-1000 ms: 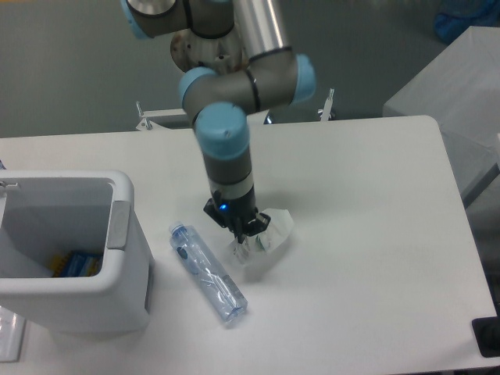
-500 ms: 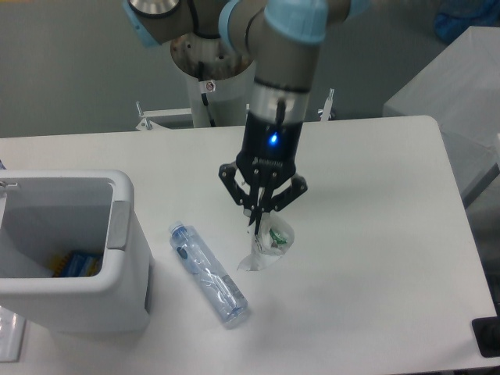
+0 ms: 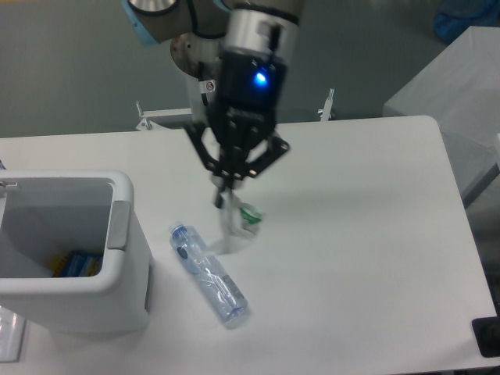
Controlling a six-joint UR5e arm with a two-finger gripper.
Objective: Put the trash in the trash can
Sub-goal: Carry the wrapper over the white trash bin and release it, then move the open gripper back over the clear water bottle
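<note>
My gripper [image 3: 224,194] is shut on the crumpled clear plastic wrapper with green marks [image 3: 238,223], which hangs below the fingers, lifted above the table. The crushed clear bottle with a bluish cap [image 3: 208,273] lies on the table just below and left of the hanging wrapper. The white trash can [image 3: 117,269] with a grey handle patch stands at the left, its opening facing up. The wrapper is to the right of the can, apart from it.
Some yellow and blue items [image 3: 74,263] lie inside the can. The white table [image 3: 367,234] stretches to the right. A grey block [image 3: 453,86] stands beyond the table's far right corner. A dark object [image 3: 488,336] sits at the lower right edge.
The gripper closed on the wrapper, lifted it off the table and moved it up and left toward the can. The bottle has not moved.
</note>
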